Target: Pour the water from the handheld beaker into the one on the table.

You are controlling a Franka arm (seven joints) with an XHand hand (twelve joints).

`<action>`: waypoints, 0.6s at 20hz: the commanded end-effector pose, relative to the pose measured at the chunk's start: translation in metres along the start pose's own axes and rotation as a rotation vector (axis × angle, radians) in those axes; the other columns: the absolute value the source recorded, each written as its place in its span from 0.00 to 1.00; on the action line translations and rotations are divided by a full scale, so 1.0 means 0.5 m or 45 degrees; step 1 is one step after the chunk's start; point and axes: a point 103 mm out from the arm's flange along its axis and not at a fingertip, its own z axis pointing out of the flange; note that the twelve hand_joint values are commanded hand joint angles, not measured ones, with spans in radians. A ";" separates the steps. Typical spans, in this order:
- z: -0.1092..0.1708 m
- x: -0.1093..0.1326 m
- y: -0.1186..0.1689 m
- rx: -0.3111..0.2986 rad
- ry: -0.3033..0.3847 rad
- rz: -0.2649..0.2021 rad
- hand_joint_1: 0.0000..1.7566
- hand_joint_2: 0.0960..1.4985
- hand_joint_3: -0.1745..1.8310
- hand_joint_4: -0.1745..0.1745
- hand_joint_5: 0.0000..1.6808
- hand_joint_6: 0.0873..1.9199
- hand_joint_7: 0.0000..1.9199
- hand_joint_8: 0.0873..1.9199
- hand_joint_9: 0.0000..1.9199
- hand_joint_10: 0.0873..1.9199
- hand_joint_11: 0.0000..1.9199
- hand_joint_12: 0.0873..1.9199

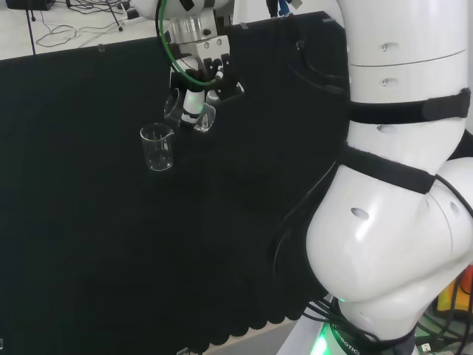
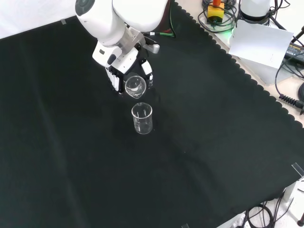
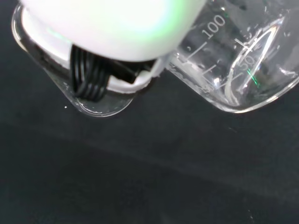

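A: Where are we w/ the pour?

B: Mid-tilt, I'd say. The hand [image 2: 127, 71] has its fingers curled round the held beaker [image 2: 135, 86], tipped hard so its mouth faces the front cam. Table beaker [image 2: 142, 118] stands upright on the black cloth [image 2: 213, 142], just nearer than the held one in the front view, and to its left in the head view.

A: Water going in?

B: Can't tell. No stream visible, and the table beaker looks empty.

A: Next?

B: Prob. bring the lip over the table beaker's rim, then tip further.
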 end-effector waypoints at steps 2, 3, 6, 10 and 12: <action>-0.013 0.016 -0.009 0.036 -0.078 0.027 0.74 0.35 0.50 0.00 0.71 0.43 0.65 0.41 0.77 0.39 0.61 0.36; -0.014 0.020 -0.009 0.041 -0.091 0.029 0.74 0.35 0.50 0.00 0.71 0.43 0.65 0.41 0.77 0.39 0.61 0.36; -0.016 0.030 -0.012 0.056 -0.122 0.031 0.74 0.35 0.50 0.00 0.71 0.43 0.65 0.42 0.77 0.39 0.61 0.36; -0.016 0.055 -0.009 0.069 -0.152 0.025 0.74 0.35 0.50 0.00 0.71 0.43 0.65 0.42 0.77 0.39 0.61 0.36; -0.015 0.070 -0.005 0.080 -0.173 0.023 0.74 0.35 0.50 0.00 0.71 0.43 0.65 0.42 0.77 0.39 0.61 0.36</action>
